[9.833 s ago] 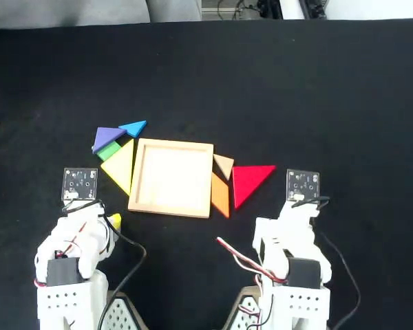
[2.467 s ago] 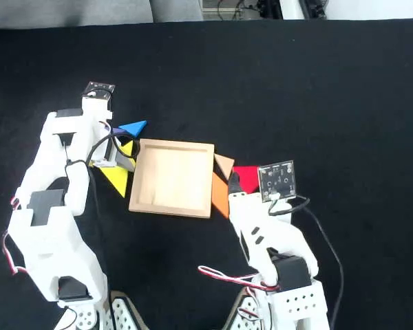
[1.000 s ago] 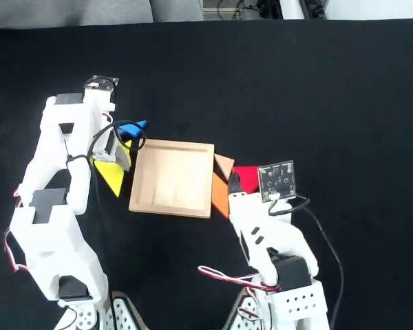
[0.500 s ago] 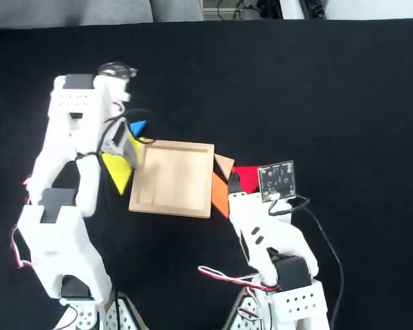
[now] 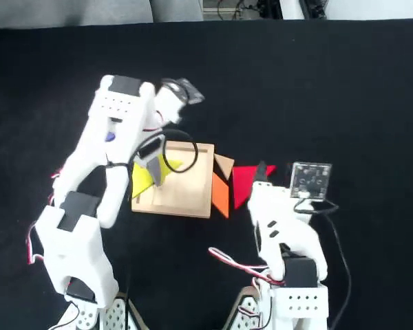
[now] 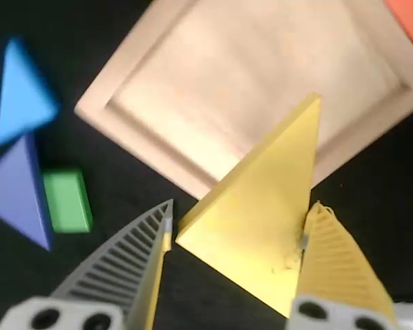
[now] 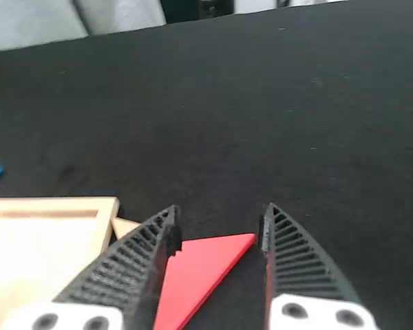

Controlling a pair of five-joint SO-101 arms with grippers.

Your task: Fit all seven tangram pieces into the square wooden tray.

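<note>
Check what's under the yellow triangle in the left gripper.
The yellow triangle, clamped in the left gripper, overlaps the rim and floor of the wooden tray; black table lies beneath its wider end. The tray part directly beneath it is covered.

Your left arm [image 5: 89, 172] stands tall from its base, leaning forward and toward the right arm's side, with the upper joint raised high and the wrist folded sharply downward. The left gripper [image 6: 239, 210] points down, clamped on a yellow triangle [image 6: 268, 172] with one finger pressed against each side of the piece. Your right arm [image 5: 286, 234] sits lower and more folded, its forearm stretched forward from the base. The right gripper [image 7: 219, 214] points ahead and slightly down, with its jaws parted.
</note>
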